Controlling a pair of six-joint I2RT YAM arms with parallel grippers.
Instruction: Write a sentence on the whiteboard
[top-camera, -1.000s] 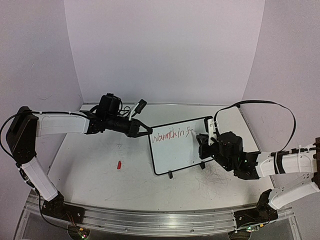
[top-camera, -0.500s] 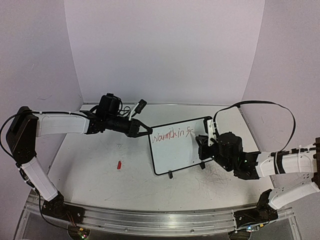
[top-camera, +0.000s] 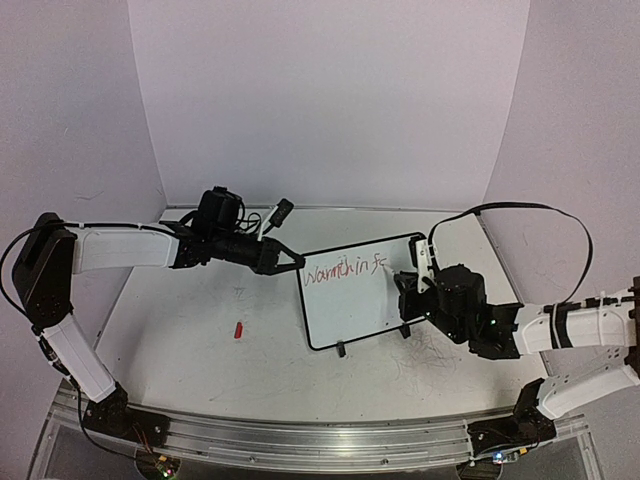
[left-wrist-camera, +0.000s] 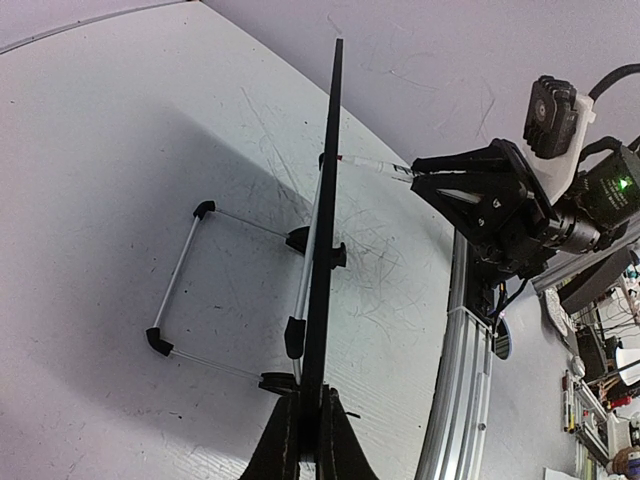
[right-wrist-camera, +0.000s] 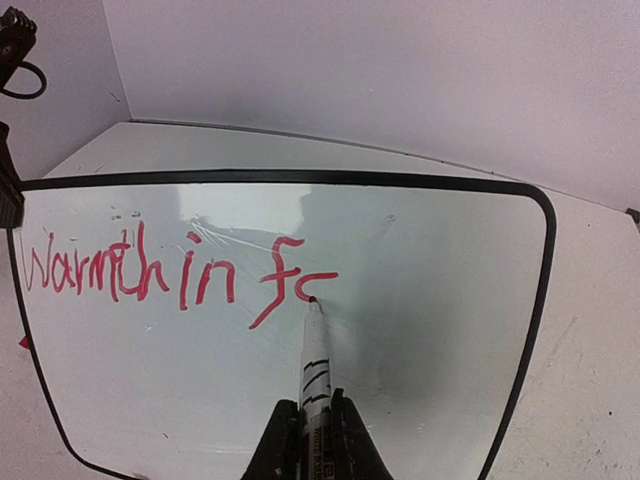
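Note:
The whiteboard (top-camera: 352, 300) stands tilted on its clip feet at the table's middle; the right wrist view shows its face (right-wrist-camera: 420, 300), the left wrist view its black edge (left-wrist-camera: 328, 190). The sentence (right-wrist-camera: 180, 275) reads "Warmth in fc" in red on one line, also seen small in the top view (top-camera: 343, 268). My left gripper (top-camera: 292, 262) is shut on the board's left edge (left-wrist-camera: 310, 440). My right gripper (right-wrist-camera: 313, 440) is shut on a white marker (right-wrist-camera: 314, 360) whose red tip touches the board at the last letter. The right gripper (top-camera: 407, 285) sits at the board's right side.
A small red cap (top-camera: 238, 329) lies on the scuffed white tabletop (top-camera: 200, 340) left of the board. The board's wire stand (left-wrist-camera: 190, 285) rests behind it. White walls enclose the back and sides. A metal rail (top-camera: 300, 440) runs along the near edge.
The marker has added a curved stroke after the "f". The right gripper shifted slightly right along the board. The left arm has not moved.

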